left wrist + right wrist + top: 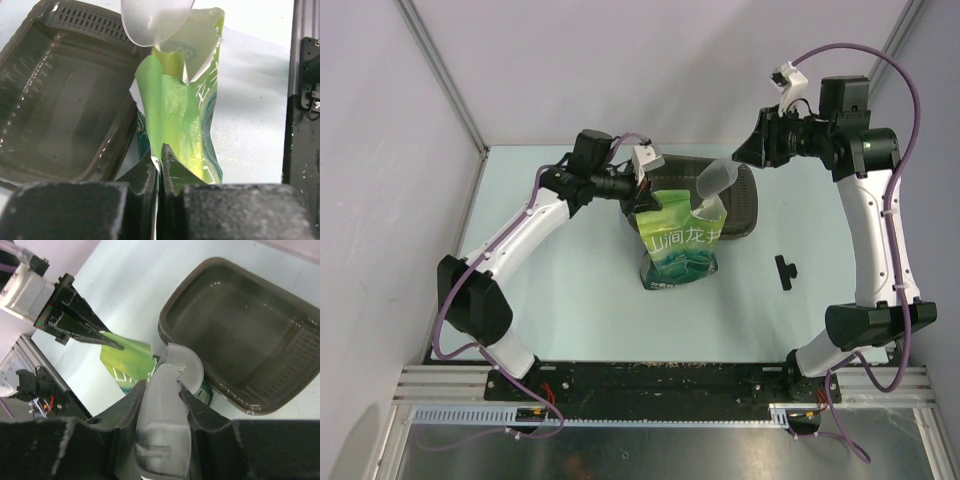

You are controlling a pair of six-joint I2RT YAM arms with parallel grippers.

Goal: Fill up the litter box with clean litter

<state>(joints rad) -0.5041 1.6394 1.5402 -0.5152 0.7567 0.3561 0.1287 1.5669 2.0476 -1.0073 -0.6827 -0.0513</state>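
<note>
A big pale blue-green table [570, 300] fills the middle of the top view, and two white arms reach up over it from the bottom edge. The litter box [745, 205] is the next biggest thing. It lies flat on the table in the upper middle of that view, a little to the right, and its dark floor shows. A green bag [680, 245] stands right in front of it, touching its near side and hiding part of it. The bag's top is torn open. A clear plastic scoop [718, 180] hangs over the bag's open top, just by the edge of the box. The right gripper [162, 390] is squeezed tight on the scoop's handle, with one finger on each side. The left gripper [160, 157] is pinched closed on the bag's top left corner, and a thin bit of green sits between its fingers. A small black piece [786, 270] lies alone on the table, to the right of the bag and well apart from it.
</note>
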